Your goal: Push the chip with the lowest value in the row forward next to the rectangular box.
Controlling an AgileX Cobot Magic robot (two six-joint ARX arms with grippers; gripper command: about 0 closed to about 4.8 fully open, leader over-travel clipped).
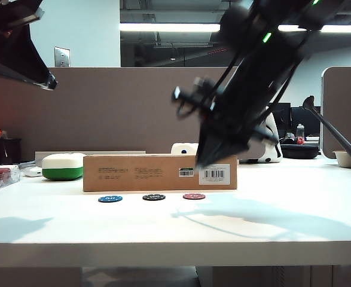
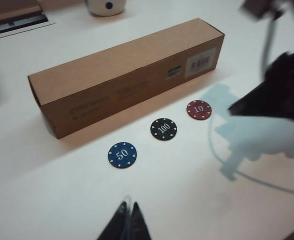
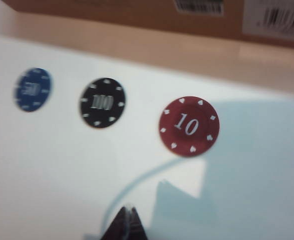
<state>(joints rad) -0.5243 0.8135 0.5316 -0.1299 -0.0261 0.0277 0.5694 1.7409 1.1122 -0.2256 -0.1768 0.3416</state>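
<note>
Standing at the table's front edge, you see the left gripper (image 1: 46, 81) raised high over the left end of the white table (image 1: 175, 224), well away from everything; its wrist view shows its fingertips (image 2: 126, 225) pressed together in a narrow point. Below it, a white-and-green rounded case (image 1: 63, 167) sits behind the left end of the rectangular box (image 1: 160, 172), which lies lengthwise across the middle. One box, then, and three chips in a row in front of it: a blue chip (image 1: 110, 198) marked 50, a black chip (image 1: 153, 197) marked 100, and the chip (image 1: 194, 196) that is red and marked 10. The red one lies at the right end of the row, near the box's barcode label but apart from the box. The right gripper (image 1: 200, 161) hangs just above it, tips in front of the box face, not touching the chip. From its own wrist view the red chip (image 3: 189, 126) lies ahead of the tips (image 3: 126, 225), which look closed to a point, holding nothing.
</note>
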